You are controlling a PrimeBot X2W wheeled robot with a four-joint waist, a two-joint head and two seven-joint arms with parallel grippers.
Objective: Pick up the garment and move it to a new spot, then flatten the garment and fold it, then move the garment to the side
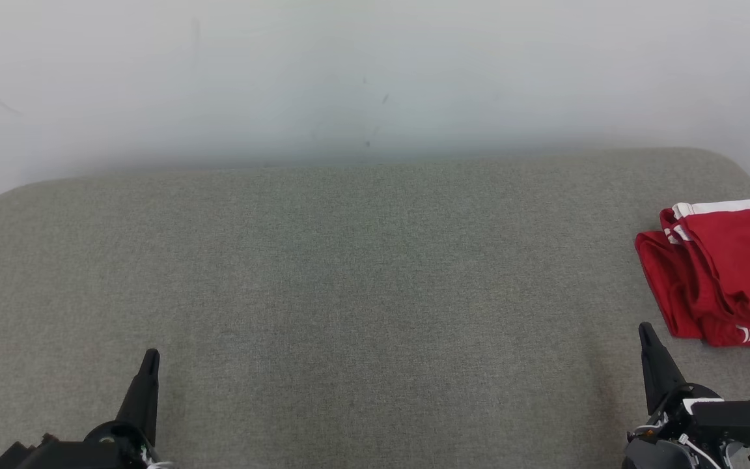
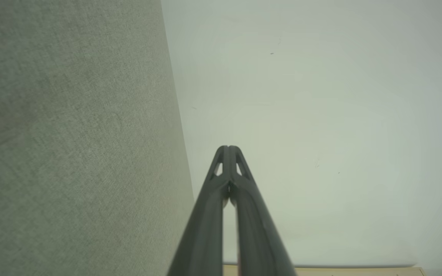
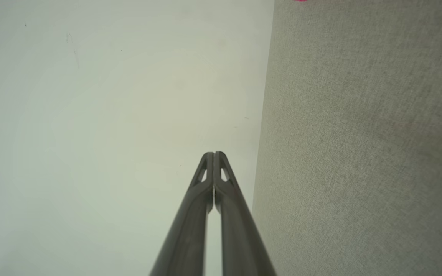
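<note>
Head view: a wide grey fabric surface (image 1: 349,273) with rounded far corners stands against a pale wall (image 1: 349,71). The garment (image 1: 730,273) lies at the right, the left gripper (image 1: 151,357) shows at the near left and the right gripper (image 1: 644,329) at the near right.
Garment: red cloth with white bands, folded into a compact pile at the right side of the surface and partly cut off by the right edge of the picture. One white band runs along its far edge, and small white stripes show at its near edge.
Left gripper: its fingers point away toward the wall, well apart from the garment. In the left wrist view the two dark fingers are pressed together at the tips, and nothing is between them.
Right gripper: it is close to the near left corner of the garment but apart from it. In the right wrist view its fingers meet tip to tip and hold nothing.
Left wrist view: grey fabric on the left side, pale wall on the right side, and a thin strip of light wood (image 2: 320,271) along the bottom edge.
Right wrist view: pale wall on the left side and grey fabric on the right side. A tiny red bit sits at the top edge, too small to tell what it is.
Wall: plain, with a few small dark marks.
</note>
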